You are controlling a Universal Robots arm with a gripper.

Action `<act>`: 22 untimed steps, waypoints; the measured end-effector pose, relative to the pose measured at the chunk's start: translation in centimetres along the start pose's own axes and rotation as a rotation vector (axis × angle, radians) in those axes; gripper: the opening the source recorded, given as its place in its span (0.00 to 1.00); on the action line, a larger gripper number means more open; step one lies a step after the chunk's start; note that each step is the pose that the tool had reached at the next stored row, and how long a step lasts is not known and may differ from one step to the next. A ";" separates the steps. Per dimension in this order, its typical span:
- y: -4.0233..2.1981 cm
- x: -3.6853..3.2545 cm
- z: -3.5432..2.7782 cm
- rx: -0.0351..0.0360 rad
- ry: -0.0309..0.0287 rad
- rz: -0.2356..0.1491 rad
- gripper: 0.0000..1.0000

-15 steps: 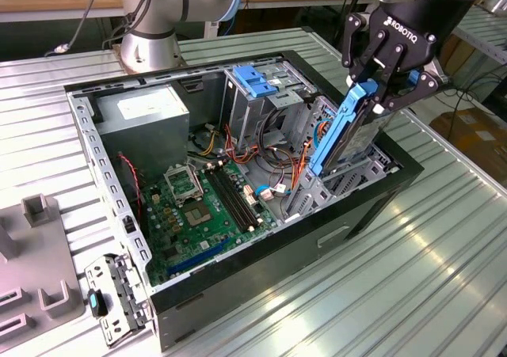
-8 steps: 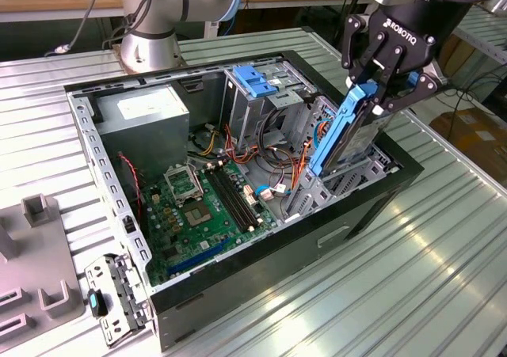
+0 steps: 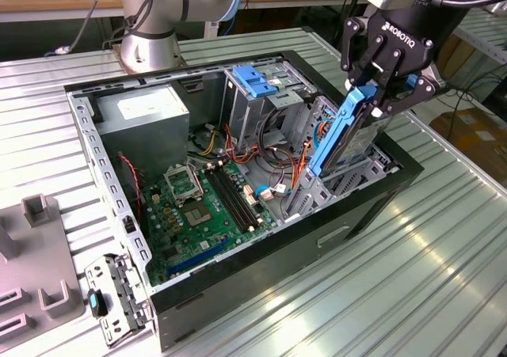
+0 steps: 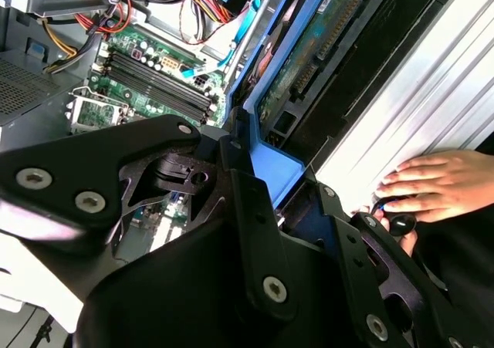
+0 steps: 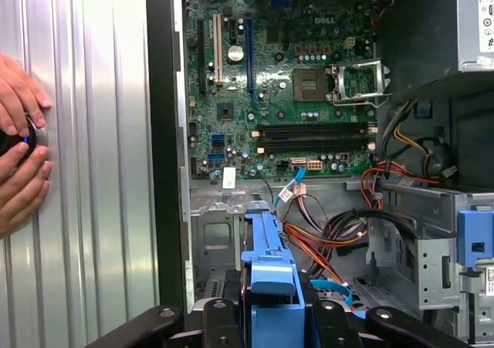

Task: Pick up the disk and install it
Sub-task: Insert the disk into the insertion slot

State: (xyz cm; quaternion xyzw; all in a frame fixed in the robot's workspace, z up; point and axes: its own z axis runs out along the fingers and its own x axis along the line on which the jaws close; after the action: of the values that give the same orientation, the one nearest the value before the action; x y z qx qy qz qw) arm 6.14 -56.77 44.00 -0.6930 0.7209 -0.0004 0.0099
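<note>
- Gripping the disk [image 3: 339, 139] by its blue-railed edges, the gripper [image 3: 374, 96] is clamped shut on it.
- Disk stands steeply tilted, its lower end inside the open case [image 3: 238, 282] at the exterior view's right end, near the motherboard [image 3: 198, 206].
- A hand [image 5: 19, 155] rests on the counter [image 3: 412, 278] beside the case.

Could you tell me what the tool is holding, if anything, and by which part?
The tool is shut on the flat silver-grey metal disk with blue plastic side rails, gripping its upper end.
</note>
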 end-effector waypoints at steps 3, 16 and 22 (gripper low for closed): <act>0.00 0.00 0.04 0.0000 0.0001 0.000 0.37; 0.01 0.02 0.81 0.0001 -0.0001 0.000 0.37; -0.66 0.06 2.07 0.0001 0.0000 0.000 0.12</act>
State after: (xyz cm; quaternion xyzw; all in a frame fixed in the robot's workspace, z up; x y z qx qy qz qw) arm 6.82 -56.83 41.94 -0.6930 0.7209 -0.0004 0.0099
